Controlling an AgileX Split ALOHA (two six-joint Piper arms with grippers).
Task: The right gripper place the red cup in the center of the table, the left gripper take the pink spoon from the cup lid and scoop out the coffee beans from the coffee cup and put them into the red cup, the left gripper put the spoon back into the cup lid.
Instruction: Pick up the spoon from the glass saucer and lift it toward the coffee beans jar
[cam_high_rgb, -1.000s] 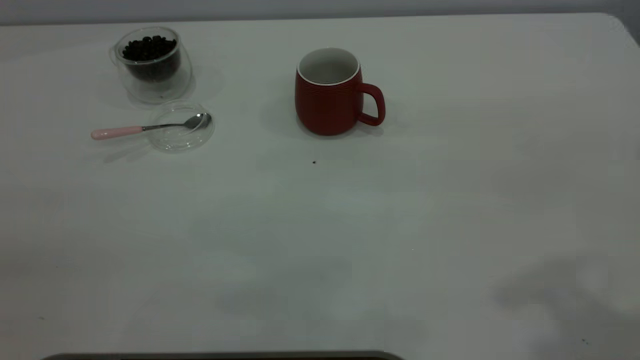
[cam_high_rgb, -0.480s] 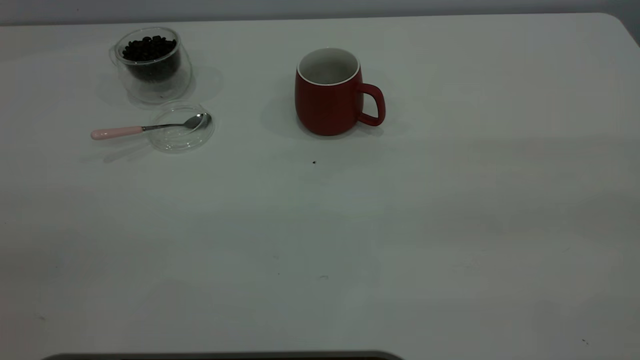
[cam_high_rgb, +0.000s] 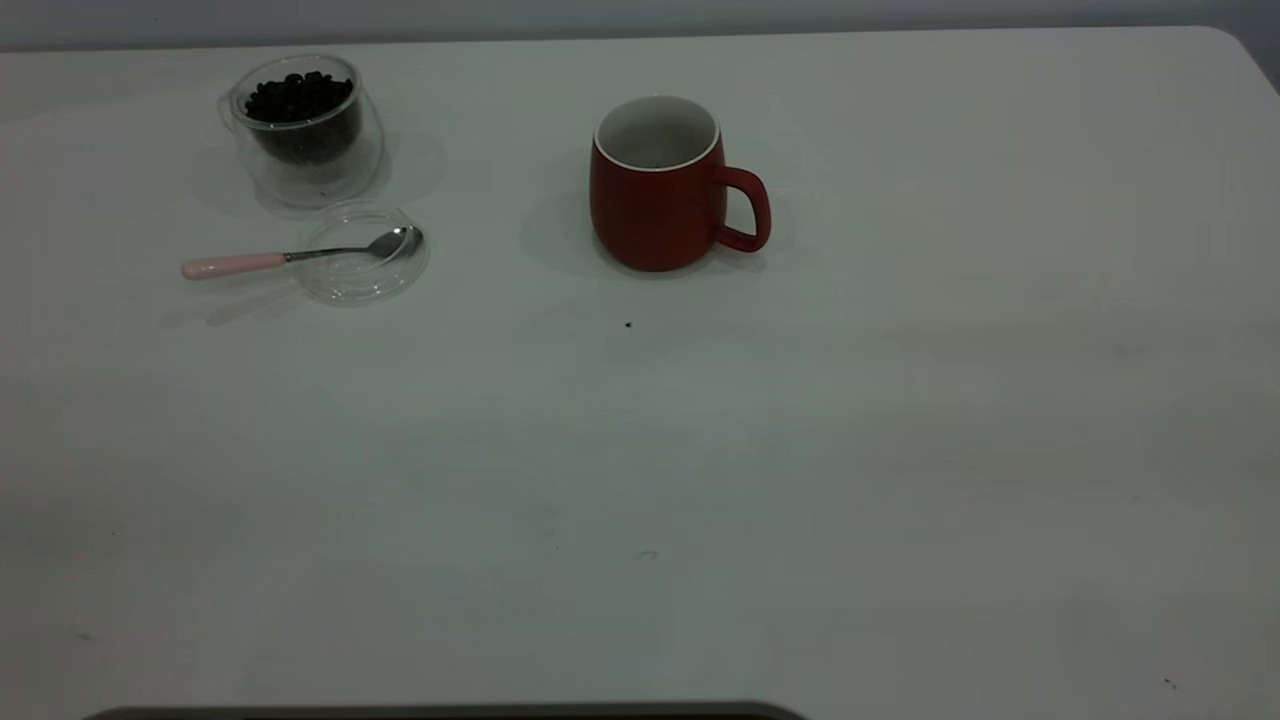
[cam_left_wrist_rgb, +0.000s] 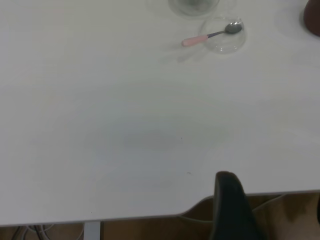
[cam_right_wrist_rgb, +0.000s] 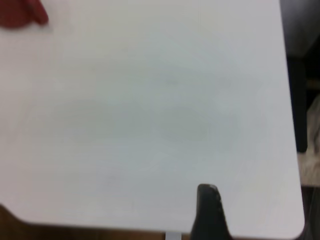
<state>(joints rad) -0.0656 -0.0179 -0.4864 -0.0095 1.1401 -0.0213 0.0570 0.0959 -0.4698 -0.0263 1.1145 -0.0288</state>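
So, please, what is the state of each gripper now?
Left gripper: at the near table edge, holding nothing; open.
Right gripper: the same, also open.

The red cup (cam_high_rgb: 657, 190) stands upright and empty mid-tabletop (cam_high_rgb: 700, 450), handle right. At far left, the coffee cup (cam_high_rgb: 305, 128) holds coffee beans (cam_high_rgb: 297, 97); just beside it the pink spoon (cam_high_rgb: 300, 254) lies across the cup lid (cam_high_rgb: 362, 262).

No readable text, label, brand, number or sign showing anywhere: none on the red cup (cam_high_rgb: 655, 190), the coffee cup (cam_high_rgb: 305, 130), the pink spoon (cam_high_rgb: 290, 256), the cup lid (cam_high_rgb: 362, 256) or the table (cam_high_rgb: 900, 400).
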